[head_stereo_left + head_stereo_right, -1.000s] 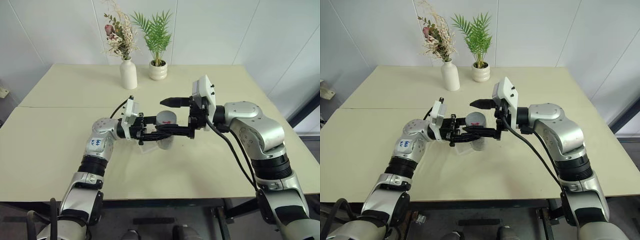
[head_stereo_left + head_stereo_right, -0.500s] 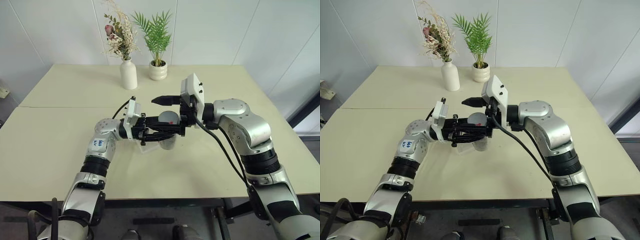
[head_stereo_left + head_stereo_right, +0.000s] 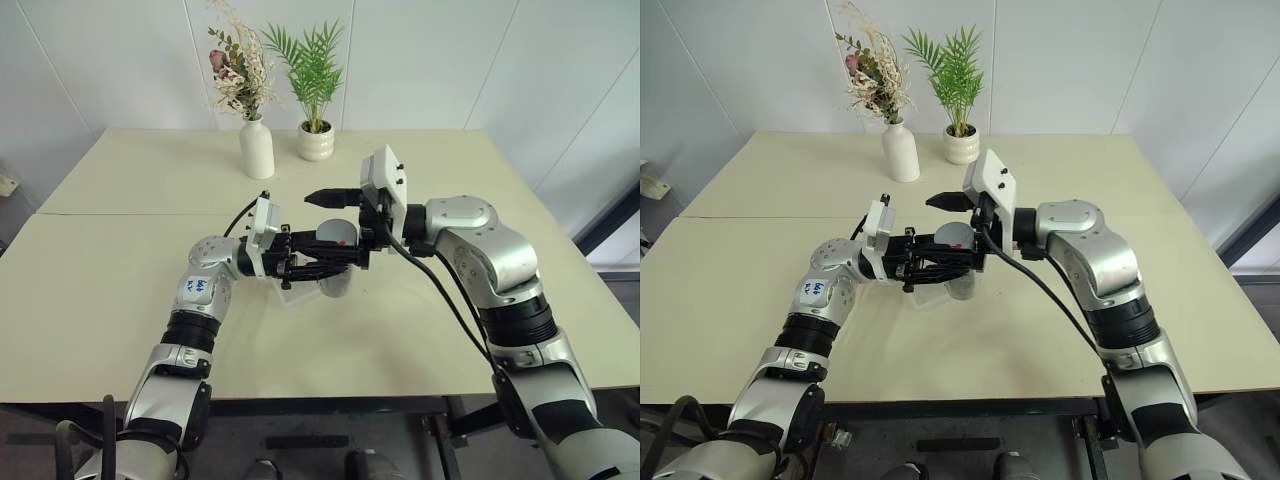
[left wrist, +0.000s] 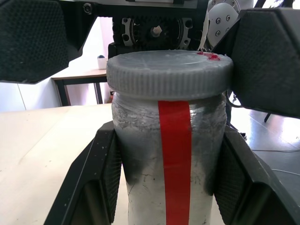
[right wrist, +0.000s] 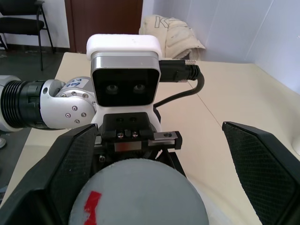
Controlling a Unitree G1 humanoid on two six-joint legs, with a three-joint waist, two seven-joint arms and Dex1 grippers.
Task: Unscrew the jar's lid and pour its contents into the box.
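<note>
- Jar [image 4: 164,154] is clamped at its body by the left hand [image 3: 318,266], one black finger [image 4: 101,183] pressed on each side, upright and lifted clear of the desk [image 3: 120,290]. Judged purpose: to stop the body turning while the top is twisted.
- Lid [image 4: 169,71] sits fully on the jar; its ribbed edge is free of the left fingers, which grip below it. It carries a small red mark on top.
- Right hand [image 3: 338,222] stands wide apart, one finger [image 5: 265,168] on either side of the lid, neither touching it. Judged: it is lined up over the top for the twist and has not yet closed.
- Both hands meet over the middle of the desk, pointing at each other from opposite sides, which keeps the jar central to both.
- Contents: the jar wall shows grey and cloudy behind a red strip; what is inside cannot be told.
- Box [image 3: 296,292] lies on the desk directly under the held jar, its clear low walls partly hidden by the hands; whether anything is in it cannot be told. Judged: a short tip reaches it once the lid is off.
- White vase [image 3: 256,148] and plant pot [image 3: 316,141] stand close together at the far edge.
</note>
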